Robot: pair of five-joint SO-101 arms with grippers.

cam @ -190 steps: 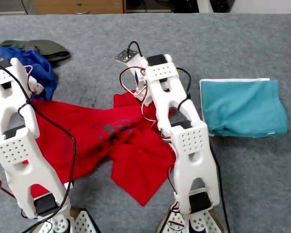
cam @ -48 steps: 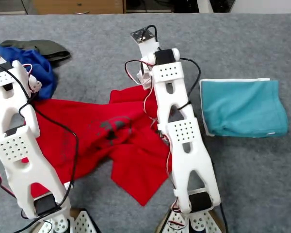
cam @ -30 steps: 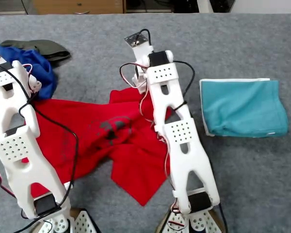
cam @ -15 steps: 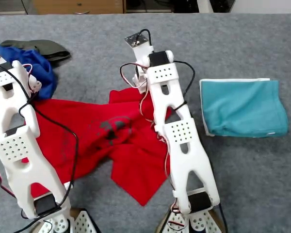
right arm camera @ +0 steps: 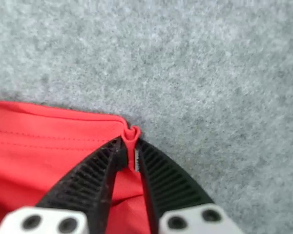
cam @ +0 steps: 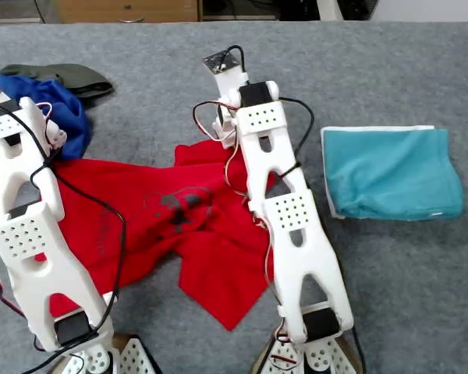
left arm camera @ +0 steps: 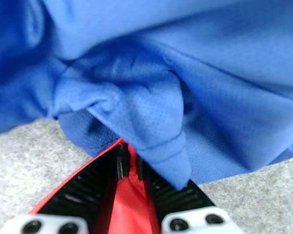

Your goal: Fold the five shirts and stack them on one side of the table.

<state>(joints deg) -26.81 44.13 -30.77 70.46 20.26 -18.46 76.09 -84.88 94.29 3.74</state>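
Right hand (right arm camera: 130, 146) and left hand (left arm camera: 128, 155) each pinch the red shirt (cam: 218, 265) by a thin fold. Either hold may slip, and the left may snag the blue shirt (left arm camera: 210, 97).

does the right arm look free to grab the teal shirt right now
Probably not yet: the right gripper is shut on a corner of the red shirt. The teal shirt lies beside that arm, with nothing in between.

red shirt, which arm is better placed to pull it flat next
Likely right: the right hand pinches a corner of the red shirt, bare table beyond. The left hand grips it, but against the blue shirt.
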